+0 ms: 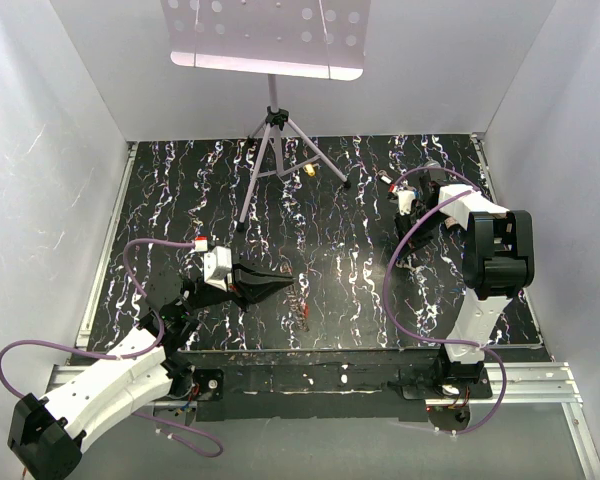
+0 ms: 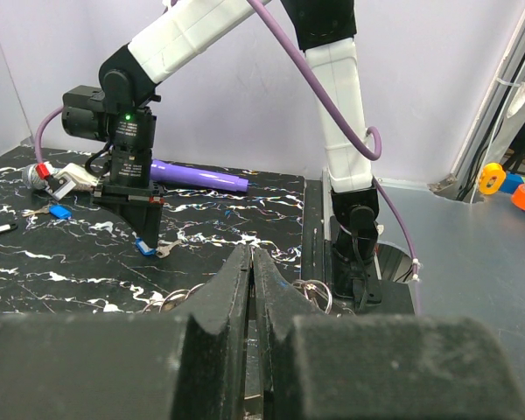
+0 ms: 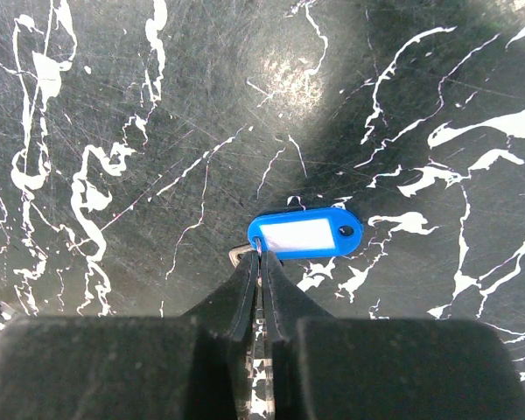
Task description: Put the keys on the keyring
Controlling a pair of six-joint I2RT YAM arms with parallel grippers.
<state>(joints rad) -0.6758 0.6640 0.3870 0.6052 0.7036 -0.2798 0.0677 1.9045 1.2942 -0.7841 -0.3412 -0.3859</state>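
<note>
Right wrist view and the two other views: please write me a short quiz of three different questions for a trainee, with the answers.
1. True or false: the left gripper stands wide open.
2. Which colour is the key tag at the tips of the right gripper?
3. In the left wrist view, what lies on the table behind the right gripper? A) a purple tube B) a red cup C) a green ball

Key: 1 false, its fingers are together; 2 blue; 3 A.
</note>
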